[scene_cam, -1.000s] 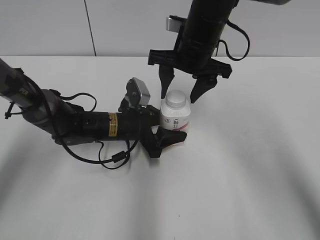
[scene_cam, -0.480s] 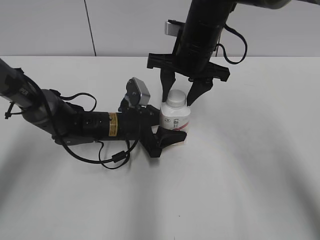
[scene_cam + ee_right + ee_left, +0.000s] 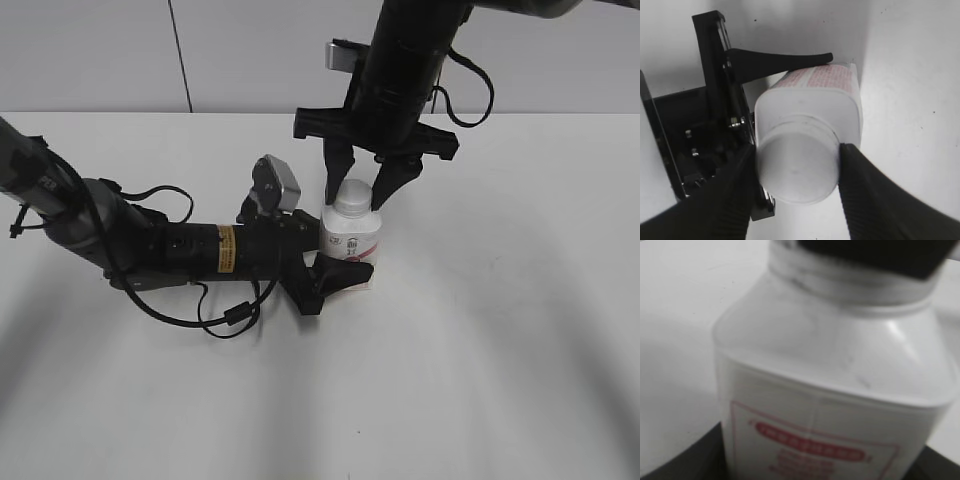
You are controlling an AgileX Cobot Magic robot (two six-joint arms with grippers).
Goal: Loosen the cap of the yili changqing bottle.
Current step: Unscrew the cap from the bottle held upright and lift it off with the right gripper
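The yili changqing bottle (image 3: 350, 232) stands upright on the white table, white with a pink-red label. It fills the left wrist view (image 3: 830, 390), blurred. My left gripper (image 3: 335, 255) lies low along the table and is shut on the bottle's body. The white cap (image 3: 352, 195) sits on the neck. My right gripper (image 3: 358, 192) hangs straight down over it, one finger on each side of the cap. In the right wrist view the fingers (image 3: 796, 172) touch both sides of the cap (image 3: 797, 167).
The white table (image 3: 500, 330) stretches all round the bottle. A light wall (image 3: 250, 50) rises behind it. The left arm and its cables (image 3: 150, 250) lie across the table's left half.
My right gripper came down over the bottle and its fingers closed in from a wide spread onto the cap's sides. The left gripper and bottle stayed still.
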